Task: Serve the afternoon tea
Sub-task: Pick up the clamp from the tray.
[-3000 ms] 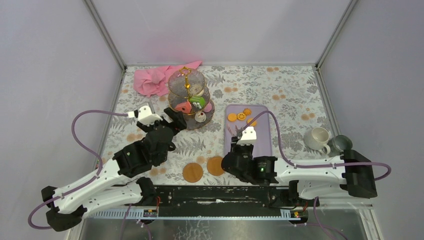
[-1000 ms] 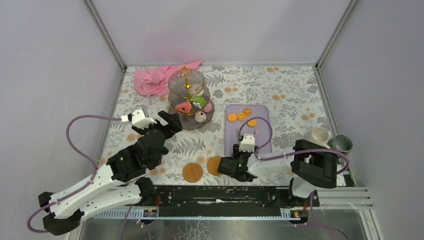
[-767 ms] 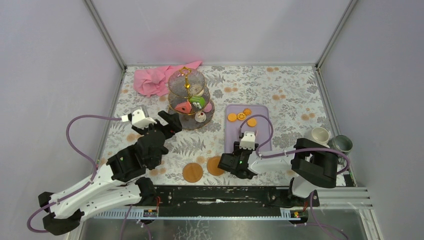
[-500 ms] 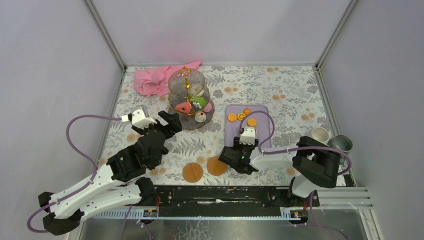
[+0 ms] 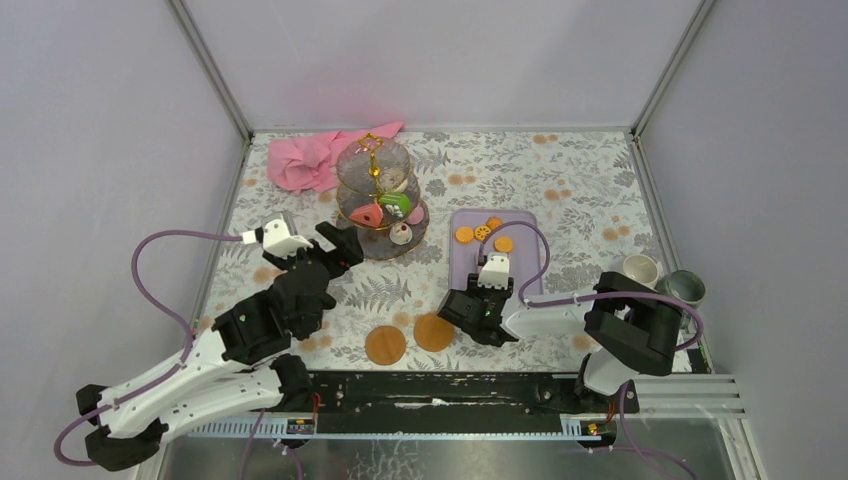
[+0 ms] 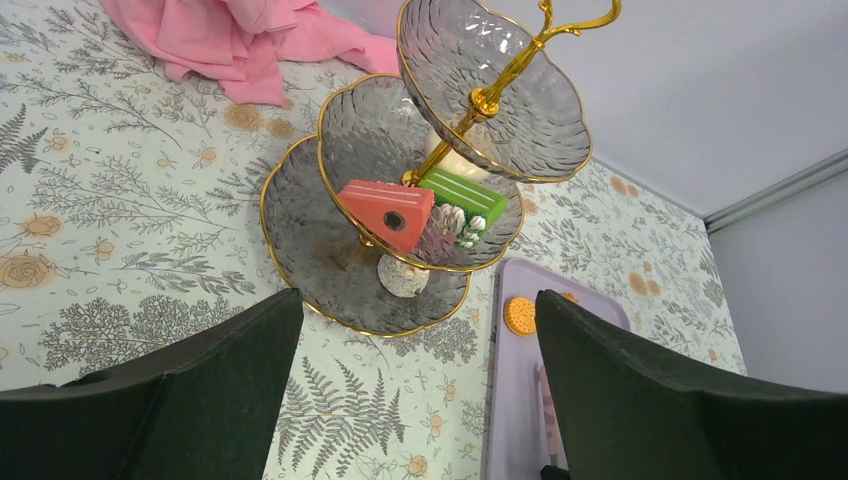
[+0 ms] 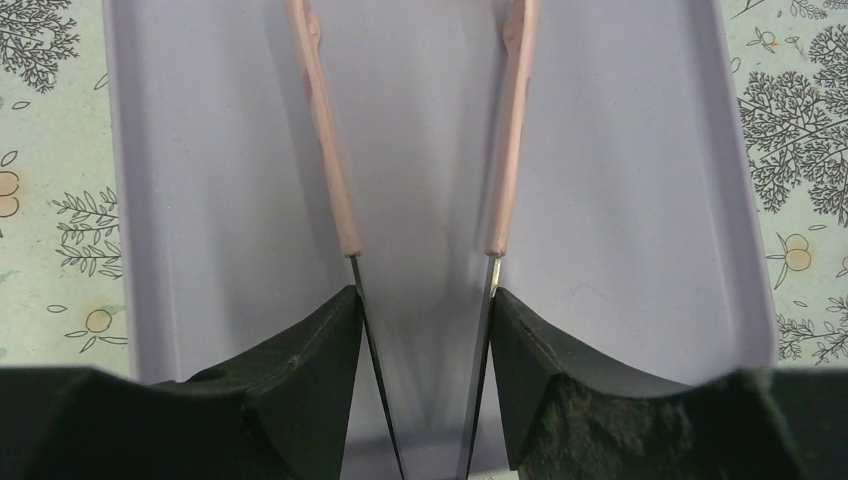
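Observation:
The three-tier glass stand (image 5: 378, 200) with a gold stem stands at the far left-centre. In the left wrist view its bottom plate (image 6: 320, 250) holds a cupcake (image 6: 403, 277). The middle tier holds a red wedge (image 6: 385, 215) and a green cake (image 6: 462, 195). Orange biscuits (image 5: 465, 234) lie at the far end of the lilac tray (image 5: 528, 272). A cream mug (image 5: 638, 268) and a grey-green mug (image 5: 683, 287) stand at the right edge. My left gripper (image 5: 342, 243) is open and empty, just short of the stand. My right gripper (image 7: 422, 300) is closing on the pink tongs (image 7: 325, 150) over the tray's near end.
Two round orange coasters (image 5: 385, 344) (image 5: 433, 332) lie near the front edge between the arms. A pink cloth (image 5: 310, 160) is bunched at the far left behind the stand. My right arm's elbow sits close to the mugs.
The right arm has folded in toward the mugs. Its wrist dipped toward the coasters, then came back over the tray's near end. The left gripper drew back slightly from the stand, then stayed still.

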### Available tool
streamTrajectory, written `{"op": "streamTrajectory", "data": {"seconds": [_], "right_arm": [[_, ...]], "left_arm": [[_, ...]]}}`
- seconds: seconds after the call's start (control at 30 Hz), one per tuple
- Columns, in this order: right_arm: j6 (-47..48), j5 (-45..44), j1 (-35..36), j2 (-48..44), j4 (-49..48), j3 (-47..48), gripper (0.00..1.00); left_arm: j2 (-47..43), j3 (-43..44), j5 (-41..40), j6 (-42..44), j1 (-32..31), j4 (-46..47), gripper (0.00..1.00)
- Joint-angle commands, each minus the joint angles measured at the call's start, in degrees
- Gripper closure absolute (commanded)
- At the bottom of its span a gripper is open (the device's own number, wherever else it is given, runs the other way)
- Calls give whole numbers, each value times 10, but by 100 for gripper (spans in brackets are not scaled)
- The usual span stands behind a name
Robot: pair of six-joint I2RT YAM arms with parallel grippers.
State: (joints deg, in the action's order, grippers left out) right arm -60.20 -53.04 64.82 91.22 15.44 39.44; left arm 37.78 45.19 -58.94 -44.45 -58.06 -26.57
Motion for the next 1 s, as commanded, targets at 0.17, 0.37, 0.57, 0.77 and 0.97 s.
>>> {"op": "streamTrajectory", "data": {"seconds": [0.17,0.37,0.57,0.77,0.97], "right_arm": [[-7,-17,-2,-33,27,1,53],[24,-10,-4,-85,56,15,55],[99,61,-61,-169,71,18,55],[155,106,-123,-215,69,17,56],[182,137,-165,-194,70,31,55]], "left_arm": [[-14,-4,-14,2,2,22,7],[-9,2,-15,4,1,19,7],[-14,-5,-20,21,2,43,7],[-20,-17,-21,60,2,88,6],[-19,-23,-16,75,1,108,6]]}}
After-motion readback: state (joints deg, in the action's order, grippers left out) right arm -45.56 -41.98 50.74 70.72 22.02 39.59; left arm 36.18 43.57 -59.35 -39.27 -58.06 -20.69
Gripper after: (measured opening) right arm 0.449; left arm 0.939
